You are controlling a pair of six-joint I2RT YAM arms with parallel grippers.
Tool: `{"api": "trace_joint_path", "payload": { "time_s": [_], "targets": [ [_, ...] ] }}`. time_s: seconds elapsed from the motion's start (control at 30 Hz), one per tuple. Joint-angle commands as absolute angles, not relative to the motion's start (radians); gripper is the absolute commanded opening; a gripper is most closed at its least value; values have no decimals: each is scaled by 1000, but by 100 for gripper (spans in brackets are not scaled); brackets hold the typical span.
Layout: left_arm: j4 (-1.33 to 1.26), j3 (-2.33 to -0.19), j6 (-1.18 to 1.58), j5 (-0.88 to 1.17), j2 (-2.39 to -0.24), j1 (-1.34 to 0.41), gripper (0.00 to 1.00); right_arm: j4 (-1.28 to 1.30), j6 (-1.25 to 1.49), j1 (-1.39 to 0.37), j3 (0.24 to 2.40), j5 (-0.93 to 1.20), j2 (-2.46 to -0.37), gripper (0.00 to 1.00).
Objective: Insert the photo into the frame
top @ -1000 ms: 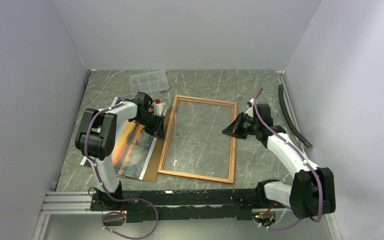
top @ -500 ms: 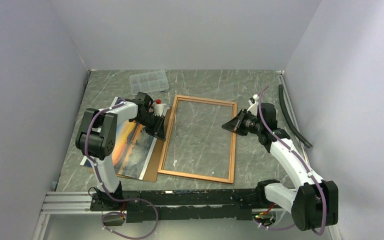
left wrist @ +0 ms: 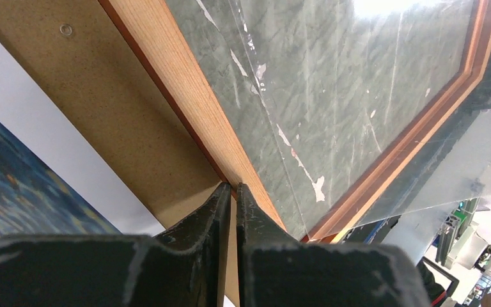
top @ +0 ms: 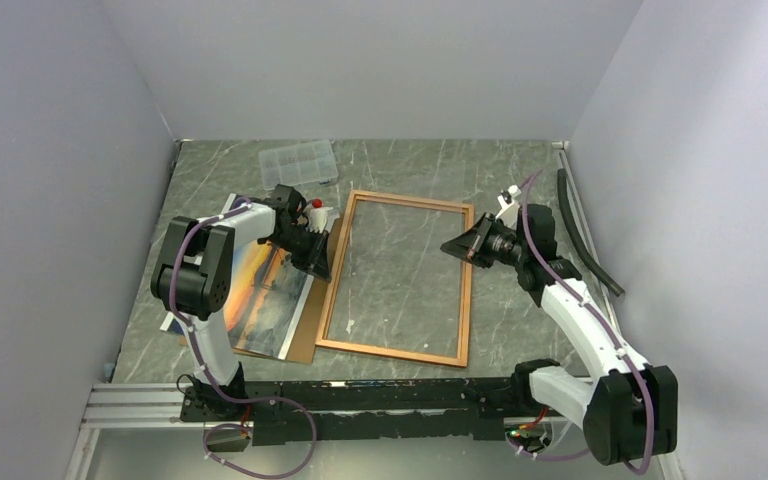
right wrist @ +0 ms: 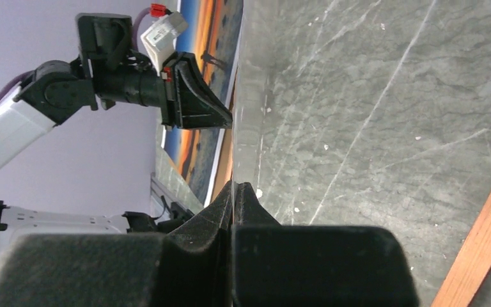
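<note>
Left gripper (left wrist: 231, 187), jaws barely a slit apart, met the reddish wooden rail of the frame (top: 392, 352), the rectangular sunset photo (top: 260, 290) lying beside it; right gripper (right wrist: 233, 185) pinched the edge of the clear pane (top: 400, 270).

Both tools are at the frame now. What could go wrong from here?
1. The right tool seems to pinch only the edge of the clear pane; it could slip or flex.
2. The left tool has its tips on the border seam of the frame and may catch wood instead.
3. The frame abuts the backing board; shifting it could drag the photo.
</note>
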State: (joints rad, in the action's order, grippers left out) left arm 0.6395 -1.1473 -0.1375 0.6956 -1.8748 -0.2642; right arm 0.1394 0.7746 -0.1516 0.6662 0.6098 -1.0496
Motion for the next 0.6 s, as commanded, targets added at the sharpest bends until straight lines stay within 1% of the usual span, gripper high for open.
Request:
{"api": "trace_joint_path", "payload": {
  "time_s": [0.0, 0.07, 0.27, 0.57],
  "targets": [
    [640, -1126, -165, 687, -1891, -270, 11, 4, 844, -148, 668, 637, -1004, 0],
    [640, -1122, -166, 685, -1887, -270, 10, -36, 872, -148, 656, 645, -993, 0],
    [640, -1137, -155, 690, -1884, -270, 8, -43, 892, -148, 655, 657, -1002, 0],
    [604, -1116, -126, 692, -1881, -269, 3, -167, 992, -148, 595, 676, -1000, 0]
  ]
}}
